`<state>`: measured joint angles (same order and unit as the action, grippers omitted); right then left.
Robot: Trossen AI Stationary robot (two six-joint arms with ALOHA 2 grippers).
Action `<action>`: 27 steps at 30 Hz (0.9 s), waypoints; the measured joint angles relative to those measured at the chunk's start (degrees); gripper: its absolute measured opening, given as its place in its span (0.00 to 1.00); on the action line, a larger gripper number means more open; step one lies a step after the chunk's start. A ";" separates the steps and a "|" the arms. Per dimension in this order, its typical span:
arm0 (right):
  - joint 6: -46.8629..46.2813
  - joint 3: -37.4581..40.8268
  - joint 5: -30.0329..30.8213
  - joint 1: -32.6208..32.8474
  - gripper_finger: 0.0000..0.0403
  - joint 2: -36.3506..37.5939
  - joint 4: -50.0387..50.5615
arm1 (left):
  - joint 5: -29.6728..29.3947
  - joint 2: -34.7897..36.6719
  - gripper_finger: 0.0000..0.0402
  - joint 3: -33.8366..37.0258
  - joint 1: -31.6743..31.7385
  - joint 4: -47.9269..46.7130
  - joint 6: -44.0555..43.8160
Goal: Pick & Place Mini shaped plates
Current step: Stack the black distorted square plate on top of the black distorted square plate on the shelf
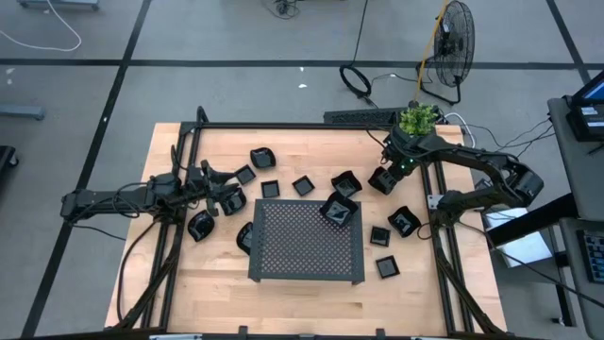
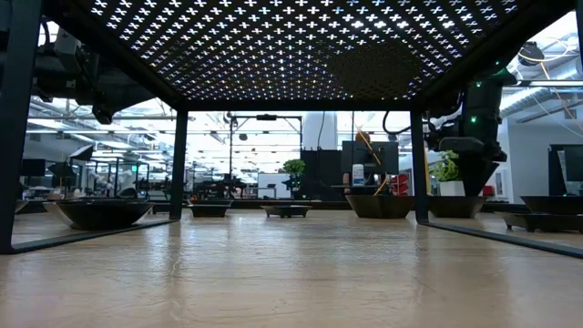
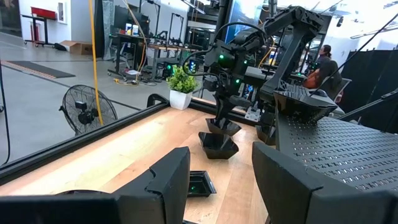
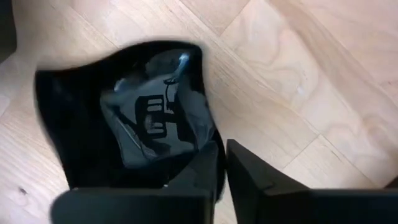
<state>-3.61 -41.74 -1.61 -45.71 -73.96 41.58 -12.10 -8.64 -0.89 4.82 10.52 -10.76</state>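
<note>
Lighting is even and diffuse from overhead; the high view is bright, with soft, short shadows under the perforated tray (image 1: 307,241) and arms on the pale wooden table (image 1: 179,293). The glossy black mini plates (image 1: 261,157) throw small specular spots. The low view is backlit: the tray underside (image 2: 273,46) goes near-black, its holes glow white, and bright windows far right blow out. The near tabletop is soft and out of focus, with a sheen. In the left wrist view the near fingers (image 3: 168,180) are blurred and dark, the far room sharp. The right wrist view is smeared; a plate (image 4: 124,118) reflects the camera rig.
</note>
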 joint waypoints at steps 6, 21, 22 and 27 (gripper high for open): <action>0.35 -0.04 0.00 0.00 0.01 0.05 0.00 | 0.00 0.00 0.44 0.00 0.01 0.00 0.02; 1.06 -0.04 0.02 0.02 0.00 8.26 -0.37 | 0.00 0.00 0.44 0.02 0.02 0.00 0.02; 0.81 -0.04 0.02 0.02 0.00 9.16 -0.39 | 0.00 0.00 0.44 0.01 0.00 0.00 0.01; -0.16 -0.04 0.02 0.02 0.00 13.17 -0.38 | 0.00 0.01 0.44 0.00 0.01 0.00 0.01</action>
<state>-3.77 -41.78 -1.58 -45.69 -60.79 41.20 -12.10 -8.63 -0.89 4.83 10.52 -10.76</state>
